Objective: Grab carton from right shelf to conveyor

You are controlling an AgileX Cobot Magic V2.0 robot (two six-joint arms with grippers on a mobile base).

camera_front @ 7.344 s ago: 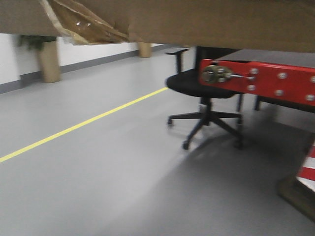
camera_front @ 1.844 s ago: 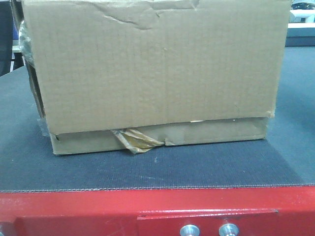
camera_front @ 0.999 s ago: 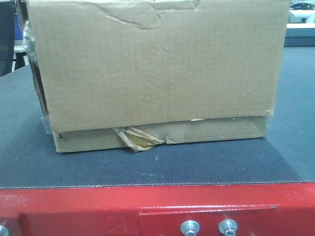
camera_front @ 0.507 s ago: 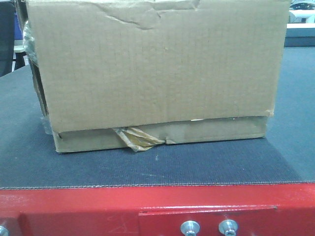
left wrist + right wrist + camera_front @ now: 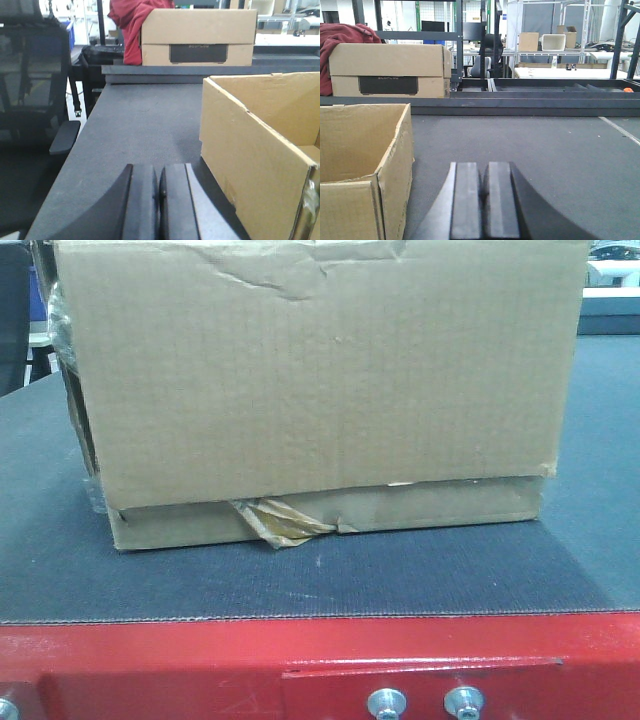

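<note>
Carton placed on conveyor; both grippers released.

The carton (image 5: 315,390) rests flat on the conveyor (image 5: 330,585) belt, filling the centre of the front view, peeling tape at its lower edge. Its position matches the views from the last second, so it has settled. The left gripper (image 5: 159,210) and right gripper (image 5: 484,207) hold nothing, fingers pressed together, beside the carton's sides. Placement appears complete; arm retraction likely remains.

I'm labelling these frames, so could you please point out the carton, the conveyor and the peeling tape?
carton (image 5: 320,370): front-facing view, middle of its front wall.
conveyor (image 5: 400,585): front-facing view, bare belt before the carton.
peeling tape (image 5: 280,523): front-facing view, loose strip at the bottom flap.
</note>
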